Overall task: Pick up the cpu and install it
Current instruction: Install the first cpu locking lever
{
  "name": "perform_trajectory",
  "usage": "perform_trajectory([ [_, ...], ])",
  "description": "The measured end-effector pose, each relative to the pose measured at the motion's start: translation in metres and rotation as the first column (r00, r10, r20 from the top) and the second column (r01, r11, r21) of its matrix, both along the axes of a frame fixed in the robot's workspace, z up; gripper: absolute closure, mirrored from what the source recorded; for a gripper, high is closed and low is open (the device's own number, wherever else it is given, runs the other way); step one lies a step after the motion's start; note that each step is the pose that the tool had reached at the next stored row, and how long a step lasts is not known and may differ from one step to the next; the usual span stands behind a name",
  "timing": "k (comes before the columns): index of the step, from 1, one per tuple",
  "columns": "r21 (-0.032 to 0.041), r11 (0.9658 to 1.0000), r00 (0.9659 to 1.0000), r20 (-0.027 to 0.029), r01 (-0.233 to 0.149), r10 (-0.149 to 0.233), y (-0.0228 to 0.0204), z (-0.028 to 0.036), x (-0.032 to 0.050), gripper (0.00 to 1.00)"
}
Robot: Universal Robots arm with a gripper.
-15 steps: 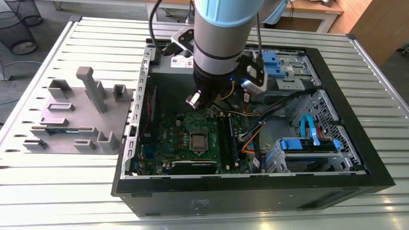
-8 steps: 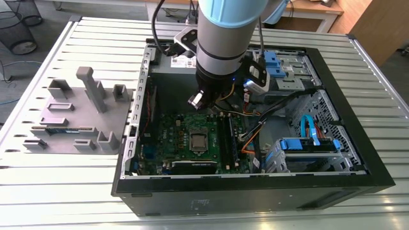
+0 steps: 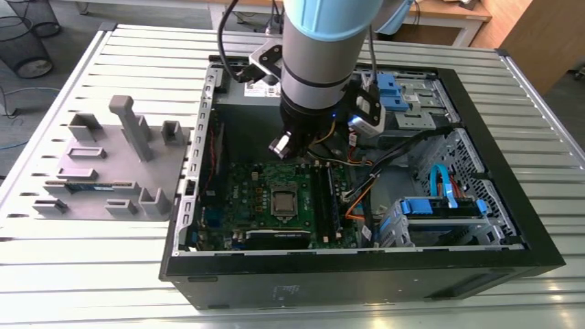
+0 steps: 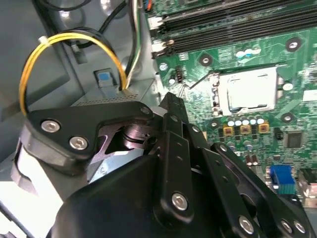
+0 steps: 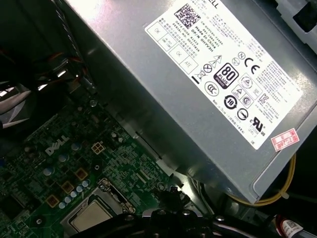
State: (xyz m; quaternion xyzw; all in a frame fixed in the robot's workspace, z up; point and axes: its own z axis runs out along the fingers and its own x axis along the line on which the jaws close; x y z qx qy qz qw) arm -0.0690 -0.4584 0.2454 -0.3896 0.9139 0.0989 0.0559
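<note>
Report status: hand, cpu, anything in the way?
Hand shut, hovering over the green board. Cpu lying in the socket, silver top showing. Yellow cable loop beside the hand.

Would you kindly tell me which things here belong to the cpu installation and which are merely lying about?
Job: cpu lying in the board's socket; hand inside the case.
Lying about: grey tray, memory stick, power supply, yellow cable.

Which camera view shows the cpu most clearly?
The second wrist view: the cpu lies whole, its silver top unobstructed. In the exterior view the cpu is small and distant; in the first wrist view the cpu is partly visible.
</note>
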Motion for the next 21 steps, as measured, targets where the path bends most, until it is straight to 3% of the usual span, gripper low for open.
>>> perform_trajectory([
  [3, -0.0393, 0.9992, 1.0, -0.0017, 0.0, 0.0, 0.0, 0.0002, 0.0, 0.89],
  [6, -0.0695, 0.9976, 1.0, -0.0026, 0.0, 0.0, -0.0001, 0.0001, -0.0001, 0.89],
  [8, -0.101, 0.9949, 1.0, -0.0048, 0.0, 0.0, 0.0001, 0.001, 0.0, 0.89],
  [12, -0.1686, 0.9857, 0.9999, -0.0113, -0.001, -0.001, 0.0003, 0.0022, 0.0002, 0.89],
  [16, -0.2265, 0.974, 0.9998, -0.0182, -0.003, -0.001, 0.0007, 0.0027, 0.0005, 0.89],
  [20, -0.2717, 0.9624, 0.9998, -0.0214, -0.004, -0.002, 0.0, -0.0004, 0.0001, 0.89],
  [21, -0.2753, 0.9614, 0.9998, -0.0216, -0.004, -0.002, -0.0001, -0.0004, 0.0001, 0.89],
])
